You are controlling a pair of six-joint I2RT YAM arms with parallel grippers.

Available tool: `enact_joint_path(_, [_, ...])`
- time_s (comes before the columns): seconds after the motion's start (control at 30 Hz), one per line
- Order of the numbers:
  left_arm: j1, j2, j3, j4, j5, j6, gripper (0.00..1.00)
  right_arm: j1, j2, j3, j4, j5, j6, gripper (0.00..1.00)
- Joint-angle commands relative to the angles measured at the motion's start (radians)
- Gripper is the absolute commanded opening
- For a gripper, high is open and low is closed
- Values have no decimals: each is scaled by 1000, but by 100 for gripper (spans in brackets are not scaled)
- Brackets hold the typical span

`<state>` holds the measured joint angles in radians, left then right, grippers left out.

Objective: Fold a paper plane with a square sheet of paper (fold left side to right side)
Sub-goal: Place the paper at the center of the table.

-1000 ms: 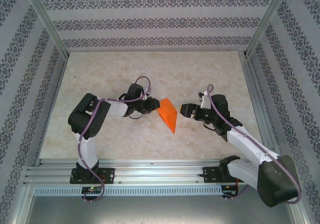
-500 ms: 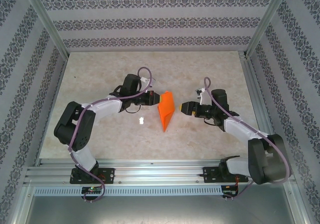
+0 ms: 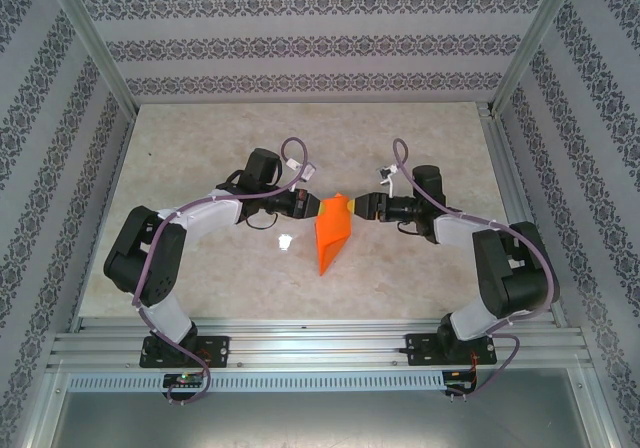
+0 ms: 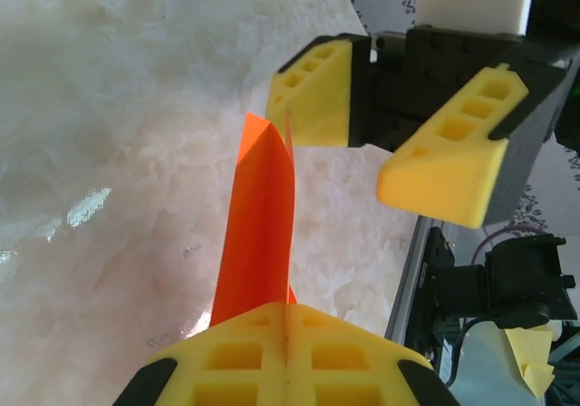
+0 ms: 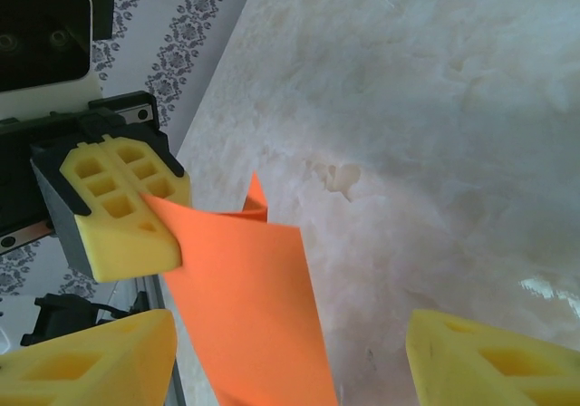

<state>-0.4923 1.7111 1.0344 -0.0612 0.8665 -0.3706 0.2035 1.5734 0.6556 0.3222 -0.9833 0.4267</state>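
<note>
Our left fingers (image 4: 245, 365) are pinched shut on the folded orange paper (image 3: 332, 236), holding it above the middle of the table (image 3: 200, 148). Our right fingers (image 4: 449, 170) stand wide open at its right edge. It looks light, thin and easily crumpled, so we judge a creased edge the safest hold.

Bottom edge: left pincer (image 4: 287, 333), yellow fingers clamped on orange sheet of paper (image 4: 258, 234); folded paper rising to right pincer (image 4: 340, 157), jaws apart, one finger just beside its tip; pale marbled desk (image 4: 118, 152) beneath
</note>
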Motion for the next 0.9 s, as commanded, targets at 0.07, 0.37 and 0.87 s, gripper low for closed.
enact_joint_path(0.07, [-5, -33, 14, -19, 48, 46, 0, 24, 61, 32, 148, -67, 40, 64])
enact_joint_path(0.37, [-6, -22, 10, -17, 28, 46, 0, 37, 73, 18, 177, -86, 64, 47])
enact_joint_path(0.87, [4, 18, 11, -27, -26, 39, 0, 35, 33, 27, 12, -50, -29, 19])
